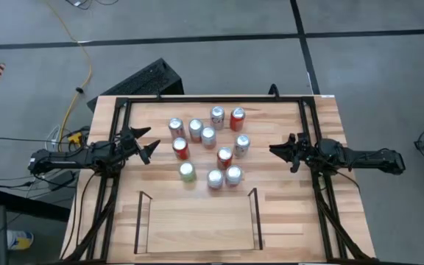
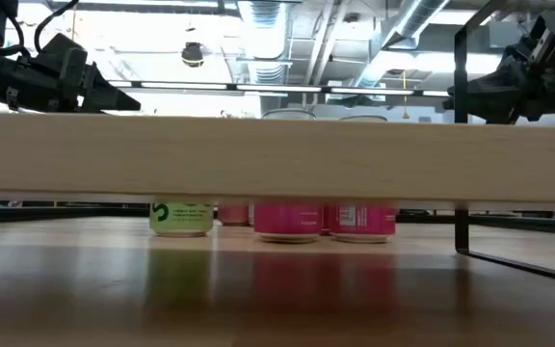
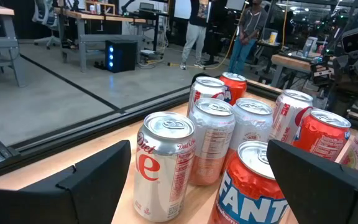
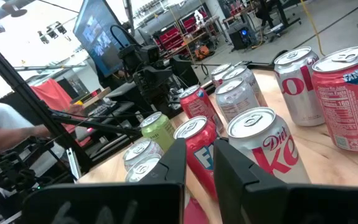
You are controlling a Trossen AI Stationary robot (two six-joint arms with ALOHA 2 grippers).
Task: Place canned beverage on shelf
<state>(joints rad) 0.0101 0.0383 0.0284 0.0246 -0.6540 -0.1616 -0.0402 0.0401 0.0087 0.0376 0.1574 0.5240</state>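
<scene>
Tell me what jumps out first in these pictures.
A cluster of cans stands mid-table, silver and red ones plus one green can at its near-left edge. The left gripper, open, and the right gripper, nearly shut, flank it, both empty. The shelf at the near edge holds no cans.

1. Left arm stretched in from the left edge, held low and level; left gripper (image 1: 151,144) fingers spread wide, nothing between them.
2. Right arm mirrored from the right edge; right gripper (image 1: 274,151) fingers nearly together, nothing held.
</scene>
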